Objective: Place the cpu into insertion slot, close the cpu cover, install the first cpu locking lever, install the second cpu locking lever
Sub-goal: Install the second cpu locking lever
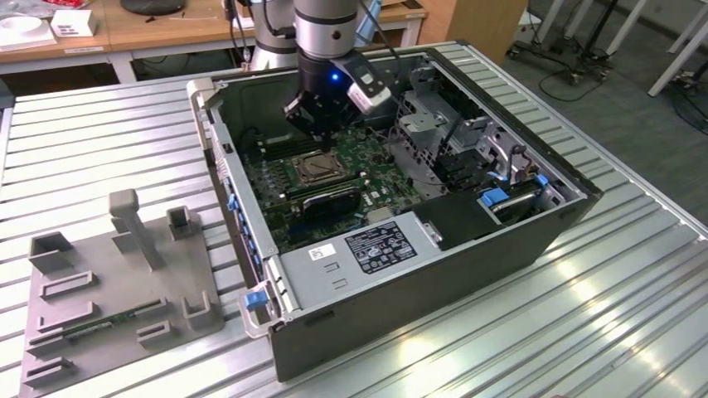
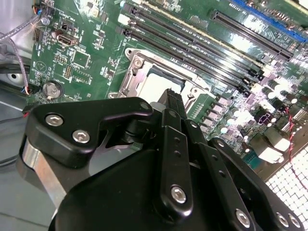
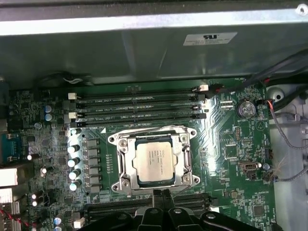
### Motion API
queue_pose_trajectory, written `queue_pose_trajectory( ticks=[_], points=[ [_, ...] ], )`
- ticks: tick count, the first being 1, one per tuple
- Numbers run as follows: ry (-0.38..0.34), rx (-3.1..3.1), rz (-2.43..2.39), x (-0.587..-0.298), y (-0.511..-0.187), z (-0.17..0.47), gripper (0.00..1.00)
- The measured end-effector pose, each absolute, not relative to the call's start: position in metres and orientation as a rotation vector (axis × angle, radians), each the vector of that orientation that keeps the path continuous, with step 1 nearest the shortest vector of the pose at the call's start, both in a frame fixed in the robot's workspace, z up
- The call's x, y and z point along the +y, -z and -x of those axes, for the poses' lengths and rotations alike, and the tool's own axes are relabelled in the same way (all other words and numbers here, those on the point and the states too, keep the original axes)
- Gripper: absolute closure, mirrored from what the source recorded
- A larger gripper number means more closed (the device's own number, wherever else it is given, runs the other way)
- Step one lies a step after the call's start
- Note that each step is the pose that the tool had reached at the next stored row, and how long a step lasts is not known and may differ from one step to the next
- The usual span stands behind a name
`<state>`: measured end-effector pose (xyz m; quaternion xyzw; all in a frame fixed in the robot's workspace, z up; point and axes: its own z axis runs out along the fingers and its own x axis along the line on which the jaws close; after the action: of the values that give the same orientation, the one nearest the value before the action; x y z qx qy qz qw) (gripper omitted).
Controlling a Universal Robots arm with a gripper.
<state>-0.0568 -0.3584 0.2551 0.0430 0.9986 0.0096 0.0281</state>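
Note:
The cpu lies flat in the insertion slot on the green motherboard, its silvery-beige top showing. The cpu cover, a silvery frame, lies down around it. In the exterior view my gripper hangs inside the open computer case just above and behind the slot. In both wrist views the two black fingers stand together with nothing between them, a short way above the slot's edge. The second wrist view shows the gripper right over the cpu and cover.
Long black memory slots run beside the socket, and a black rectangular block lies on its other side. The case walls, the drive cage and the power supply close in around it. A grey fixture stands at the exterior view's left.

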Motion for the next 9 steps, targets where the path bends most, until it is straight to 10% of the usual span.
queue_pose_trajectory(
  ticks=[9],
  points=[
    [-0.030, 3.082, -0.133, -0.3643, -0.2550, 0.0569, 0.89]
  ],
)
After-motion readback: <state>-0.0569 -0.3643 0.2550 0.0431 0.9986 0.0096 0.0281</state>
